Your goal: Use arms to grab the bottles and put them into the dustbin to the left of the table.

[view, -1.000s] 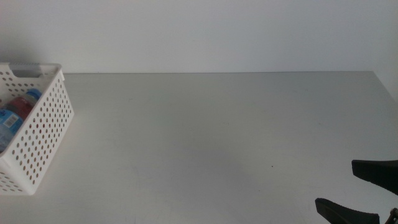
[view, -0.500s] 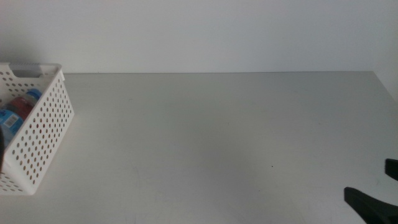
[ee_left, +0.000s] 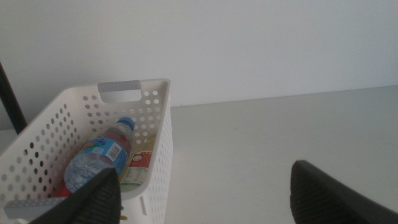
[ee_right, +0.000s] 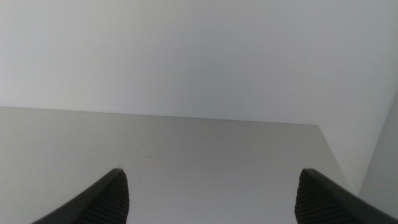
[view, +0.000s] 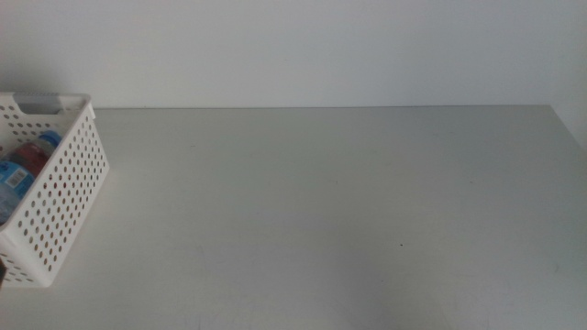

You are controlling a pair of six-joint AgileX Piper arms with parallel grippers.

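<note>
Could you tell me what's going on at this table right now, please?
Nothing is being held. The bottles already lie in the white dustbin at the table's left end: the blue-capped water bottle is clearly inside, with red and a yellowish container beside it. The left gripper hangs open next to the dustbin, and the right gripper is open over bare tabletop, out of the middle view.

The dustbin [view: 57, 197] sits at the table's [view: 330, 211] left edge — the water bottle [ee_left: 96, 158] lies inside it, atop the other bottles.
</note>
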